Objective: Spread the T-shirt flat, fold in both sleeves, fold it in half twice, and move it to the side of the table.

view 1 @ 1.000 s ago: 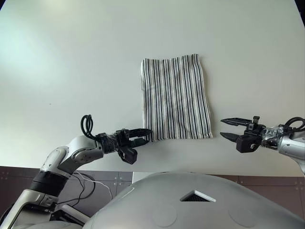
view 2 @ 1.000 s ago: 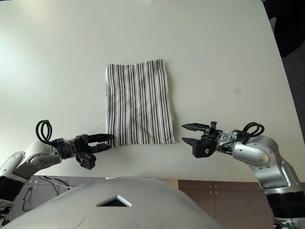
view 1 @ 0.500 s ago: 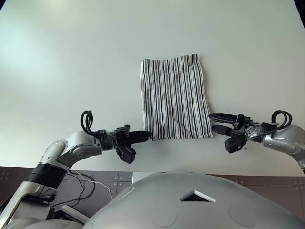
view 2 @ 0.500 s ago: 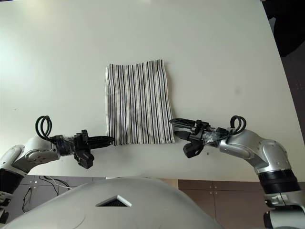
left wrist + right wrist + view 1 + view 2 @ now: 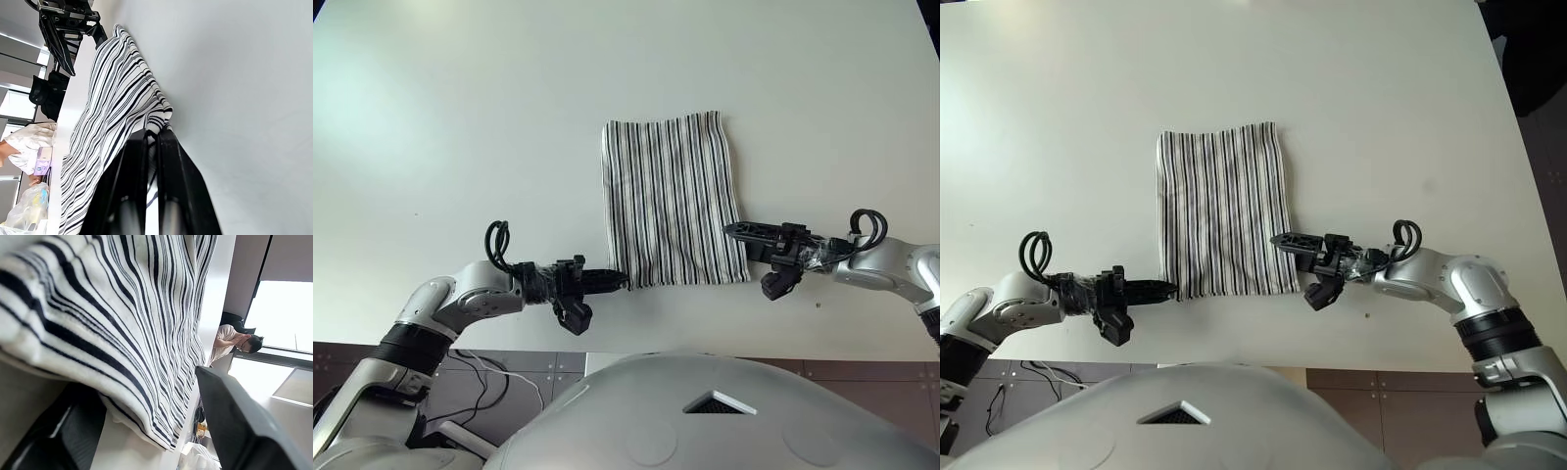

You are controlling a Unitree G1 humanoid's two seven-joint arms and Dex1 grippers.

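Two grippers sit low over the near part of the white table (image 5: 460, 117), one at each near corner of the T-shirt (image 5: 671, 201). Your left gripper (image 5: 617, 281) is at the near left corner. Its two black fingers (image 5: 129, 196) are pressed together, and they pinch the striped corner between them. Your right gripper (image 5: 741, 243) is at the near right corner. Its fingers (image 5: 244, 421) are spread apart, and the edge of the cloth sits in the gap between them without being squeezed. A little farther out, the T-shirt lies flat near the middle of the table. It is folded into a tall shape with four sides. Its black and white stripes run from the near edge to the far edge. The far edge is a bit wavy, and the table top goes on past it.
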